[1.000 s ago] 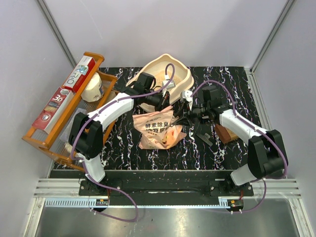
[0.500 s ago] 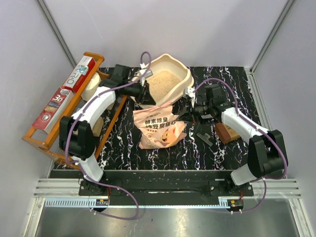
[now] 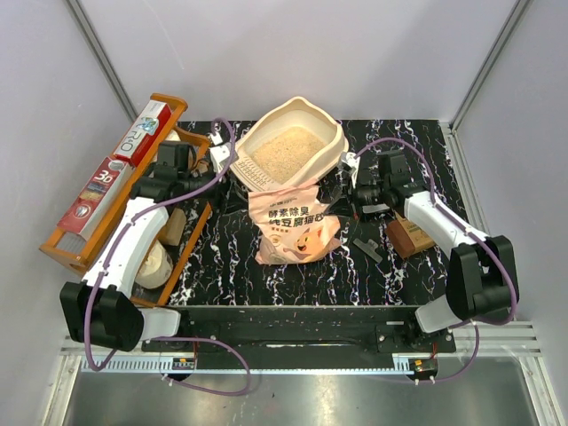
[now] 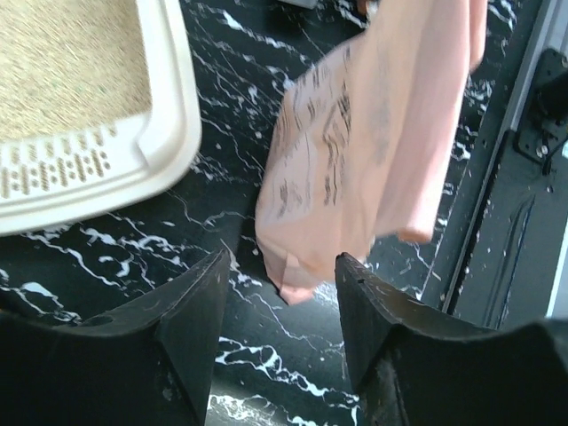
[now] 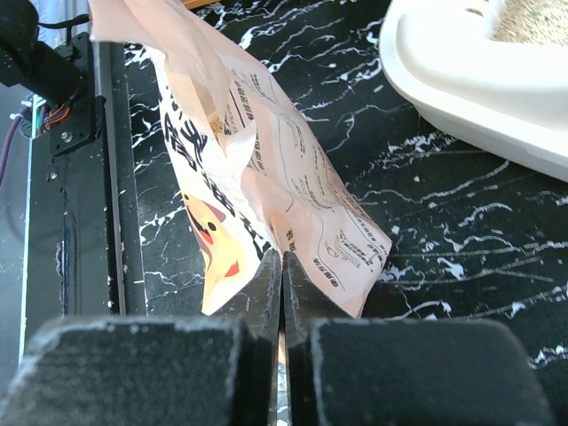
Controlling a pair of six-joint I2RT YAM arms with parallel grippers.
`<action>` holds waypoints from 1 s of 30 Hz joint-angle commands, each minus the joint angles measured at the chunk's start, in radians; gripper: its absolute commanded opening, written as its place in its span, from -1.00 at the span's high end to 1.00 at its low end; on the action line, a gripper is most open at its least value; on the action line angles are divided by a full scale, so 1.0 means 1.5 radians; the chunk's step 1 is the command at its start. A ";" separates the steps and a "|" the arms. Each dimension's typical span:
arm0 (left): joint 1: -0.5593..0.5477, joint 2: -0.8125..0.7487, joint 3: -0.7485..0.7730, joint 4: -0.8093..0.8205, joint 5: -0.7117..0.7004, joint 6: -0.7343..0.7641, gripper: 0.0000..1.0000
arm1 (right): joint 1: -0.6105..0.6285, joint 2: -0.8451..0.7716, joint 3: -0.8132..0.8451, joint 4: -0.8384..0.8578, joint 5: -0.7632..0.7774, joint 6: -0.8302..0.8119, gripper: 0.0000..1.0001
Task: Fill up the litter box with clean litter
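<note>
Orange rack (image 3: 75, 240) side: the left gripper (image 4: 282, 257) has pulled back here, jaws spread, empty. At bench (image 3: 390, 266) centre the clean litter (image 3: 284, 151) now lies in the litter box (image 3: 333, 146), so filling looks done. Beside it the pink bag (image 3: 293, 222) sags; the right gripper (image 5: 282, 257) has its jaws pressed together at its edge.

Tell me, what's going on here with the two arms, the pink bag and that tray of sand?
Two robot arms are filling a cat litter box from a pink bag. The box already holds a bed of pale litter. The right gripper is shut on an edge of the bag, which sits just in front of the box. The left gripper is open and holds nothing, off to the box's left side.
</note>
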 commanded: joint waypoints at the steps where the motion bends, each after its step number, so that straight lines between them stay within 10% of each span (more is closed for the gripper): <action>1: 0.000 -0.017 -0.036 -0.017 0.005 0.065 -0.11 | -0.027 -0.049 0.032 -0.010 0.025 0.016 1.00; 12: -0.048 0.055 -0.014 -0.022 0.100 0.166 -0.16 | -0.024 -0.018 0.070 -0.044 0.039 0.070 1.00; 20: -0.089 0.032 -0.159 0.481 0.048 -0.300 -0.04 | -0.020 0.008 0.127 -0.063 0.058 0.133 1.00; 22: -0.090 0.033 -0.175 0.485 0.032 -0.322 0.07 | -0.020 0.000 0.109 -0.065 0.055 0.109 1.00; 26: -0.074 0.036 -0.200 0.490 0.024 -0.406 0.92 | -0.021 -0.016 0.083 -0.064 0.015 0.091 1.00; 30: -0.057 0.028 -0.186 0.429 0.067 -0.399 1.00 | -0.029 -0.026 0.086 -0.098 -0.063 0.089 1.00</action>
